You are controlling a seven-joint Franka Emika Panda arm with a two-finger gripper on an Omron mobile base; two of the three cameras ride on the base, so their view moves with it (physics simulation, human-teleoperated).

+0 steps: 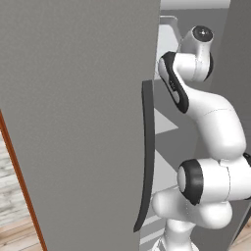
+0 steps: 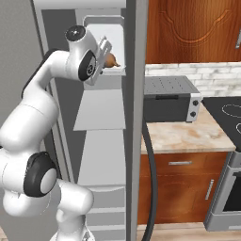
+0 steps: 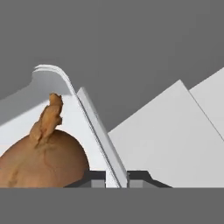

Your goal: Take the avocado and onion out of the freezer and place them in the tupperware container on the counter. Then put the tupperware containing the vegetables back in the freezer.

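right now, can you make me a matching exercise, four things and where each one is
Things:
1 onion
2 toaster oven
3 door handle
4 gripper

Places:
a on the counter
b clamped on the rim of the tupperware container
c inside the tupperware container
d on the edge of the freezer door

Pairs: 1-c; 2-a; 3-d; 4-b

Onion cut off by hand view's bottom.
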